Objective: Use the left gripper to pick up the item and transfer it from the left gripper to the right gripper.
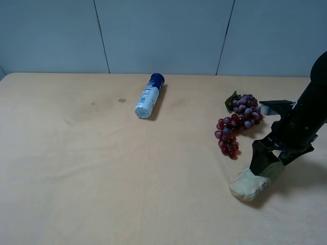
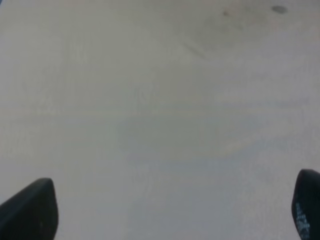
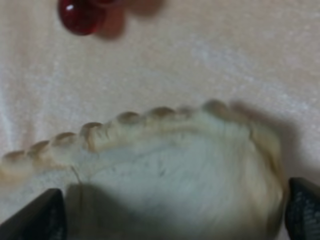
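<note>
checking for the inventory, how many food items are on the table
2: a bread loaf at the right front, under the right gripper, and a grape bunch just behind it. The bottle is not counted. None appear hidden.

A pale beige worktop (image 1: 102,168) is filling the foreground, while a grey-blue panelled wall (image 1: 163,35) is standing behind it under soft, even light.

White blue-capped bottle (image 1: 148,96) lying on tan table (image 1: 76,168), grape bunch (image 1: 237,121) well apart.
</note>
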Motion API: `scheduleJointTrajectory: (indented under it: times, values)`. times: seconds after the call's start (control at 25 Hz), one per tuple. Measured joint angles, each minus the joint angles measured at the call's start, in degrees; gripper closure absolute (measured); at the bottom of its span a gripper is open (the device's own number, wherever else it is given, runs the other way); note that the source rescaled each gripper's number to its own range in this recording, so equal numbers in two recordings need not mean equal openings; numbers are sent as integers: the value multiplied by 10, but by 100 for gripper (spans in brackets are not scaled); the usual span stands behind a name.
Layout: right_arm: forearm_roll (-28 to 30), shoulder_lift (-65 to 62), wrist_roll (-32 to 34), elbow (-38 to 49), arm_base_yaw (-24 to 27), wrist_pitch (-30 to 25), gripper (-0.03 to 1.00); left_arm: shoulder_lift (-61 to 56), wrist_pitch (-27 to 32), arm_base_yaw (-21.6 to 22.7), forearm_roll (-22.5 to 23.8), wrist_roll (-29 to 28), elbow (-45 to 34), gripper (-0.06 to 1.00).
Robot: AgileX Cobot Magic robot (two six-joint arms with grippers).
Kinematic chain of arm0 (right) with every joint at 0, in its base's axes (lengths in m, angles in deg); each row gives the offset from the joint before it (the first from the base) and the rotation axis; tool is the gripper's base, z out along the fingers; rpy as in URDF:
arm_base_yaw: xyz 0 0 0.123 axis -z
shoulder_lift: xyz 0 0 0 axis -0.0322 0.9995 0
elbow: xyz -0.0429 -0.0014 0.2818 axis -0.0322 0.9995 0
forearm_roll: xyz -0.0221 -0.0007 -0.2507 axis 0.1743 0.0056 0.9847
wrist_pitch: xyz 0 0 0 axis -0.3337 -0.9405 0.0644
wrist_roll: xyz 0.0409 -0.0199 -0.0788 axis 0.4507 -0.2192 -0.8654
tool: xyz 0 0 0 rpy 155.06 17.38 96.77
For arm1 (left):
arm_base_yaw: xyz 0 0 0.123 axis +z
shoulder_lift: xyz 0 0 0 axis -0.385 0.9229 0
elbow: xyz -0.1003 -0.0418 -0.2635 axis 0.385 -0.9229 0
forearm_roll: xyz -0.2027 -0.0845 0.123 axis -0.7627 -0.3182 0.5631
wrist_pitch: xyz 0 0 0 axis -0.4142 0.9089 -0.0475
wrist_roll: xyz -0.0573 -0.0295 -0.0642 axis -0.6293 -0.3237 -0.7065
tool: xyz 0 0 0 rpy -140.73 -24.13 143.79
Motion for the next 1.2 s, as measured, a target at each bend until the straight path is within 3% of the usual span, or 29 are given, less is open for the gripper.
scheduleJointTrajectory:
  times: [0.28, 0.56, 1.2]
  values:
    - [12, -11, 10, -11, 0, -13, -3, 0, 0, 0, 0, 0, 0, 5]
    - [46, -89, 70, -62, 0, -72, -3, 0, 0, 0, 0, 0, 0, 5]
    - [67, -468, 192, -80, 0, -183, -3, 0, 0, 0, 0, 0, 0, 5]
